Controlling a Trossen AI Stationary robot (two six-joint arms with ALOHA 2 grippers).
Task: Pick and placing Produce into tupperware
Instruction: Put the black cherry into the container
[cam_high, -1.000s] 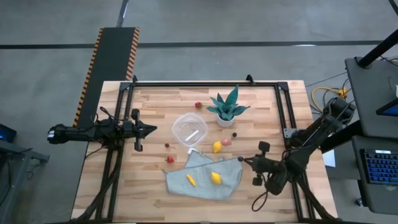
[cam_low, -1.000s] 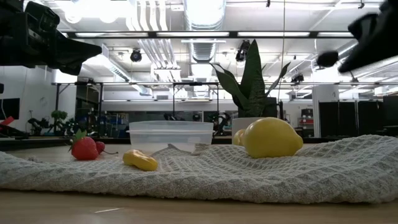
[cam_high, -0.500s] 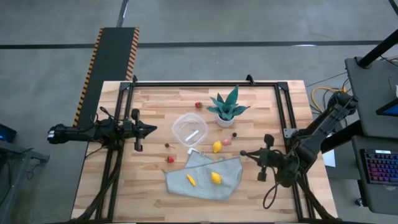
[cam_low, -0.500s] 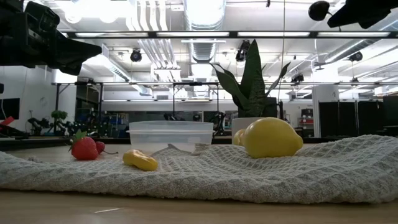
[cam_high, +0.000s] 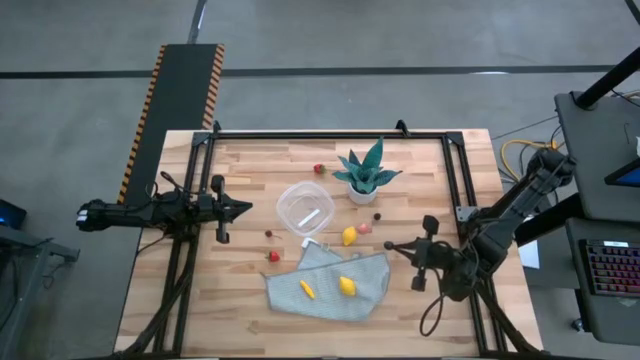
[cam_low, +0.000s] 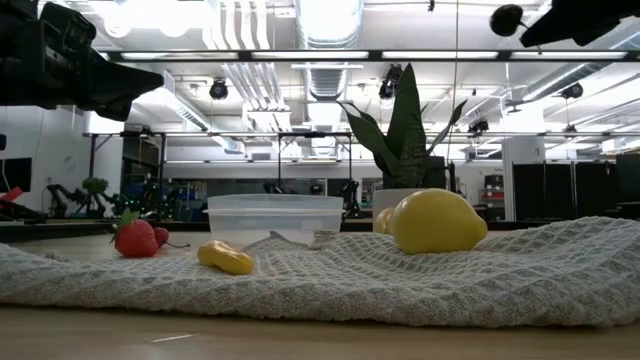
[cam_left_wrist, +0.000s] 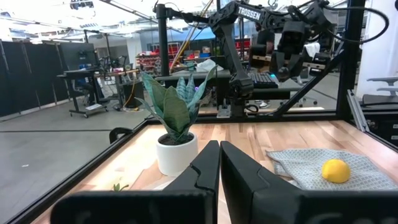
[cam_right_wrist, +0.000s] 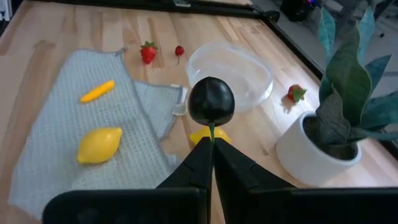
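From above, the right pincer (cam_high: 391, 246), closed on a small dark round item, hovers beside the grey cloth (cam_high: 330, 285); the tupperware (cam_high: 305, 208) lies beyond it. The right wrist view shows 1 yellow piece (cam_right_wrist: 98, 144) below its tips. The left pincer (cam_high: 245, 207) waits, closed.

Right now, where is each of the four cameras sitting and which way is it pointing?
High view: overhead, straight down on the table; both arms show.
Low view: at tabletop height, level across the cloth toward the room; arm parts at the top corners.
Left wrist: past the shut left gripper toward the plant.
Right wrist: past the shut right gripper, down at the container.
All four show the big lemon.
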